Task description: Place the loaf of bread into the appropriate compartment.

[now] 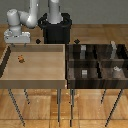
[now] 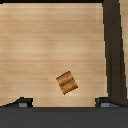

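The loaf of bread (image 1: 21, 59) is a tiny orange-brown lump lying on the floor of the light tan tray (image 1: 50, 75), near its far corner on the exterior view's left. In the wrist view the loaf (image 2: 66, 83) lies tilted on the light wood. My gripper (image 1: 19, 44) hangs above the loaf, apart from it. In the wrist view the gripper (image 2: 64, 103) is open and empty, its fingertips (image 2: 22, 102) wide apart. The divided box (image 1: 98, 61) with dark brown walls stands on the exterior view's right, with four cells.
Small grey blocks (image 1: 84, 73) sit in the dark box's cells. A dark tray wall (image 2: 114, 50) shows in the wrist view beside the loaf. The robot's black base (image 1: 56, 30) stands behind the tray. Both containers rest on thin-legged stands.
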### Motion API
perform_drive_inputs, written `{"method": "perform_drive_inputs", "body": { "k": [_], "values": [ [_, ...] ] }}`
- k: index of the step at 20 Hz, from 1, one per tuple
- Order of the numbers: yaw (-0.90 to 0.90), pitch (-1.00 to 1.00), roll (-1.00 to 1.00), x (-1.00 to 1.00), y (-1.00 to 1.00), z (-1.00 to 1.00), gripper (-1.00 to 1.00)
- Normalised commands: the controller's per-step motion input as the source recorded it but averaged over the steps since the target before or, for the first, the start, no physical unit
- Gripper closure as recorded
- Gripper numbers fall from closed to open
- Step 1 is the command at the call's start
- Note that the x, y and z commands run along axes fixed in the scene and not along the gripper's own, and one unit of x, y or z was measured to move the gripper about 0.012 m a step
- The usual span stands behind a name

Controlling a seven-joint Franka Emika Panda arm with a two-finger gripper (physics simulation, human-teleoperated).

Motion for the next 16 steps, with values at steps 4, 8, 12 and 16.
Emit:
{"method": "perform_drive_inputs", "body": {
  "k": [4, 8, 12, 16],
  "values": [
    [0.0, 0.0, 0.0, 0.0, -0.05, -1.0, -1.0],
    [0.0, 0.0, 0.0, 0.0, 0.0, 0.0, -1.0],
    [0.0, 0.0, 0.0, 0.0, -0.25, 0.0, -1.0],
    [0.0, 0.0, 0.0, 0.25, 0.0, 0.0, -1.0]
  ]
}}
